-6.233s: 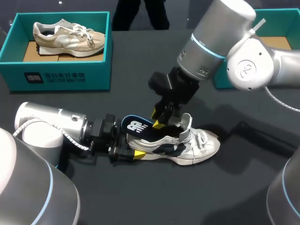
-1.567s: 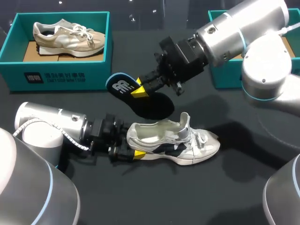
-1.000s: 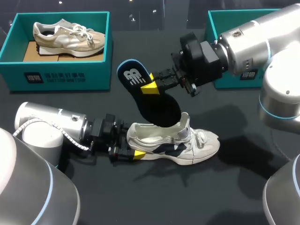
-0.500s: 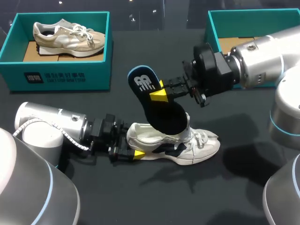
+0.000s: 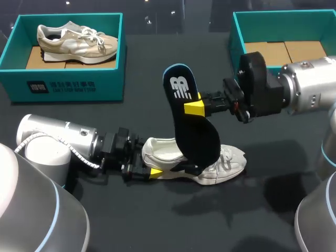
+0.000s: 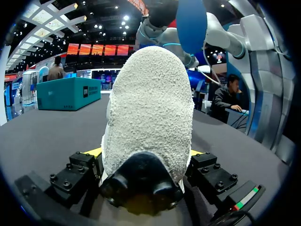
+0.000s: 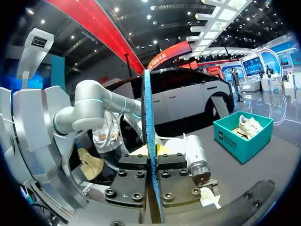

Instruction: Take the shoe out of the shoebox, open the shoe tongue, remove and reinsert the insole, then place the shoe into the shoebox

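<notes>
A white shoe (image 5: 223, 161) lies on its sole on the dark table, toe pointing right. My left gripper (image 5: 148, 169) comes in low from the left, and its fingers stand wide at both sides of the heel (image 6: 150, 108), shut on it. The black insole (image 5: 191, 126) with a blue rim hangs nearly upright above the shoe's opening. Its lower end hides the shoe's middle. My right gripper (image 5: 202, 107) comes in from the right and is shut on the insole's edge. In the right wrist view the insole (image 7: 148, 136) shows edge-on between the fingers.
A teal shoebox (image 5: 68, 86) at the back left holds a beige shoe (image 5: 76, 42). A second teal shoebox (image 5: 237, 37) at the back right shows only cardboard inside, just behind my right arm. The table's front is bare dark cloth.
My right gripper has carried the insole to the right and tipped it more upright, so that its lower end now hangs in front of the shoe's opening. The left arm and the shoe kept still.
</notes>
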Motion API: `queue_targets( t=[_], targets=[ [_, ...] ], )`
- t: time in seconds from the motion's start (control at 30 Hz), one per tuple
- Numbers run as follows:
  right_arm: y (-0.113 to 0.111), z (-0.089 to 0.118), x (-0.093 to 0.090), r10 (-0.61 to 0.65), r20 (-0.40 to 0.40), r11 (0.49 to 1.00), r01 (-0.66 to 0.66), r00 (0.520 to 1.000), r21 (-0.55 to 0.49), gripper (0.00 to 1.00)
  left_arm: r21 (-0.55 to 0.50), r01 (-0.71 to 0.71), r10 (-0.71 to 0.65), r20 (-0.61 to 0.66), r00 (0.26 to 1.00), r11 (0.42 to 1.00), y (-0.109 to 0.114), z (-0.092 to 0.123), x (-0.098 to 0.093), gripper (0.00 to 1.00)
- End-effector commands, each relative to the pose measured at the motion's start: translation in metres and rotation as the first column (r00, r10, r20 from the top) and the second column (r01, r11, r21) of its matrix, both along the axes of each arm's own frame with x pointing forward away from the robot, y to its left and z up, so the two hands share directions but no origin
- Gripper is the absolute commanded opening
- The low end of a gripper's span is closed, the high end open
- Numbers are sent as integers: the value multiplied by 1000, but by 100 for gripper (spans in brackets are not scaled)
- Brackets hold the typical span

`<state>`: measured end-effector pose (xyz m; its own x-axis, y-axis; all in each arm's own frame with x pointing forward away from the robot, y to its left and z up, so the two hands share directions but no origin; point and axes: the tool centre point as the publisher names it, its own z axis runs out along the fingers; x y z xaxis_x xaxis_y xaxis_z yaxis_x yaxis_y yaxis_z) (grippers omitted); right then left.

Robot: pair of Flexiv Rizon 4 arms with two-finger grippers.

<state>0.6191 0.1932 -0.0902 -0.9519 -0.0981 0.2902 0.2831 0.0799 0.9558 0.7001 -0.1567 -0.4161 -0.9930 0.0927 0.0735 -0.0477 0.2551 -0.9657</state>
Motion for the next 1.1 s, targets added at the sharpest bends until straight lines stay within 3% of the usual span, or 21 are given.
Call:
queue_targets(
  t=[0.03, 0.47, 1.1],
  targets=[
    [-14, -5, -28, -88, -66, 995, 91, 994, 44, 0, 1, 1, -1, 0, 1000, 1000, 0, -2, 1, 0],
    [-17, -4, -29, -102, -78, 994, 105, 992, 29, 0, 1, 1, -1, 0, 1000, 1000, 0, -2, 1, 0],
    [-33, 3, -48, -119, -106, 992, 122, 987, 26, 0, 1, 1, -1, 0, 1000, 1000, 0, -2, 1, 0]
  ],
)
